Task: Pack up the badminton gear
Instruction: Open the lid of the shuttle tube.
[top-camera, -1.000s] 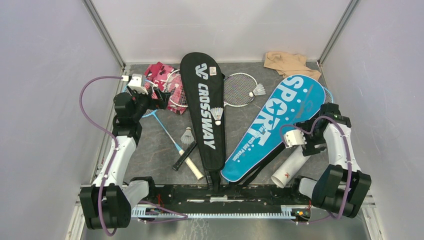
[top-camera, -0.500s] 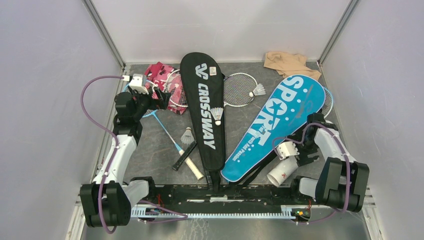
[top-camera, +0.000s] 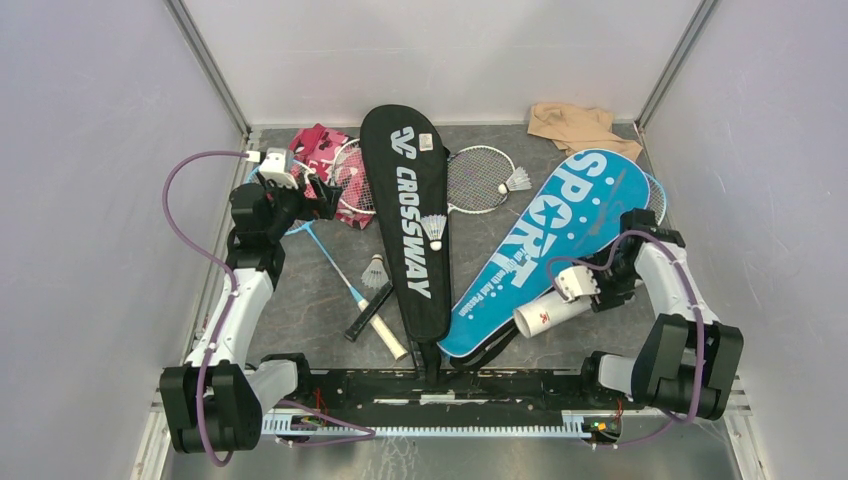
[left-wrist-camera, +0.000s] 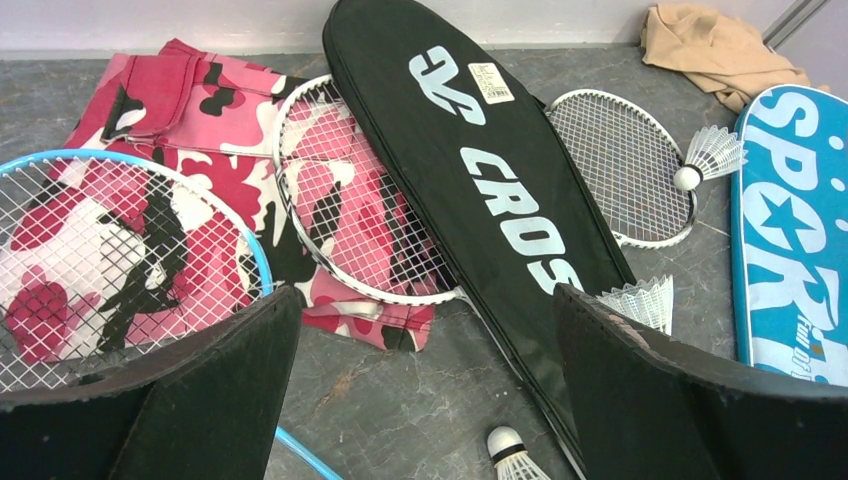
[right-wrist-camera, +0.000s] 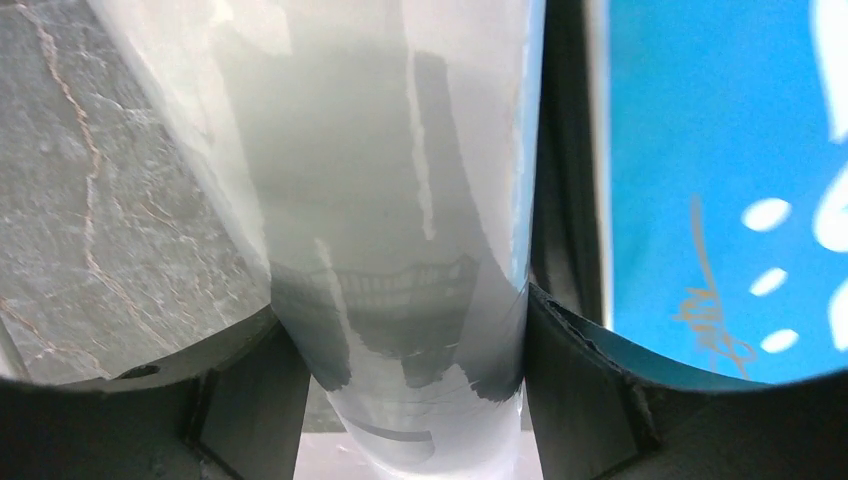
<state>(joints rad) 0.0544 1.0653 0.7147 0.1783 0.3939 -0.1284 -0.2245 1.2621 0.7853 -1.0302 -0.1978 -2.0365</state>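
Right hand (right-wrist-camera: 400, 310) is clamped on the white tube (top-camera: 540, 318), a finger pressed to each side, so that one's gripped. The tube lies across the near edge of the blue "SPORT" cover (top-camera: 560, 230). The wrist view cuts off both its ends, so I can't tell if it's capped. Only a narrow patch of bare table (top-camera: 590, 343) shows by that arm, and the right wall is close. A racket rim (top-camera: 656, 200) peeks out at the cover's far right edge; the rest is hidden.

Left hand (left-wrist-camera: 425, 300) is spread wide with nothing in it, hanging over the pink camouflage cloth (left-wrist-camera: 190, 110) and a blue-framed racket (left-wrist-camera: 150, 165) whose head runs off the wrist view. A white-framed racket (left-wrist-camera: 350, 220) lies on the cloth, and I lose its neck at the edge of the black "CROSSWAY" cover (top-camera: 410, 210). One shuttlecock (top-camera: 434, 228) rests on that cover. There's more open table left of it.
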